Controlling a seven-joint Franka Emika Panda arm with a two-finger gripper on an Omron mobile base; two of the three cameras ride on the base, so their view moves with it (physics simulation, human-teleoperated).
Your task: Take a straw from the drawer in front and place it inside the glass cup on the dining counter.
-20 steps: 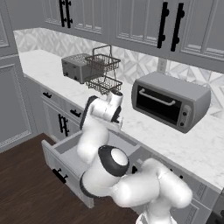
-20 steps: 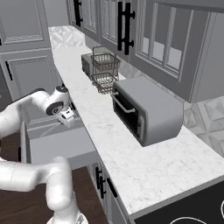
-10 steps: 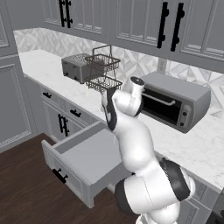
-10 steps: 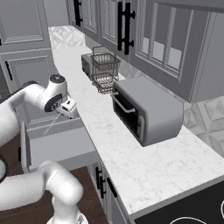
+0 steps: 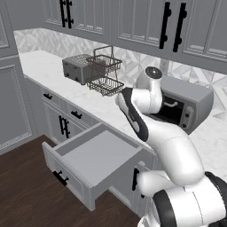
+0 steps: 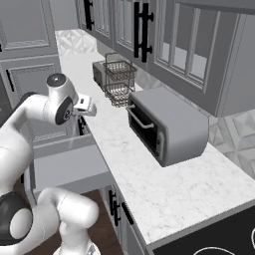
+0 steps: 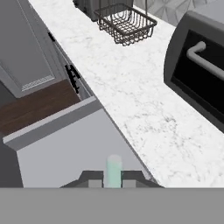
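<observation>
A: Hand view first: nearest to us the gripper (image 7: 113, 180) has its two dark fingertips (image 7: 92, 179) pinched tight on a pale green straw (image 7: 114, 168), which stands up between them.

B: Agreed, we see it clenched on the straw. And relative to the drawer (image 7: 70, 144)?

A: The straw sits above the drawer's plain grey inside, near its right-hand edge where it meets the marble worktop (image 7: 131, 83). The drawer stands pulled out; in the left base view the drawer (image 5: 91, 162) juts from the grey cabinets with its short black bar handle (image 5: 60, 178) on the front panel.

B: From the right base view we see the gripper (image 6: 85, 105) raised above the drawer (image 6: 67, 164), just at the worktop's front edge.

A: Beyond the drawer, on the worktop (image 5: 62, 86), we pick out the toaster oven (image 5: 184, 106), to the right of the drawer and behind the arm. Its dark door and bar handle show in the hand view too, toaster oven (image 7: 199, 65).

B: Farther back from the drawer stands a two-tier wire basket (image 5: 104, 75), and behind it a silver toaster (image 5: 76, 68).

A: In the right base view the same run goes toaster oven (image 6: 169, 127), wire basket (image 6: 119, 79), toaster (image 6: 99, 73), all beyond the drawer under the grey wall cabinets (image 6: 164, 45).
</observation>
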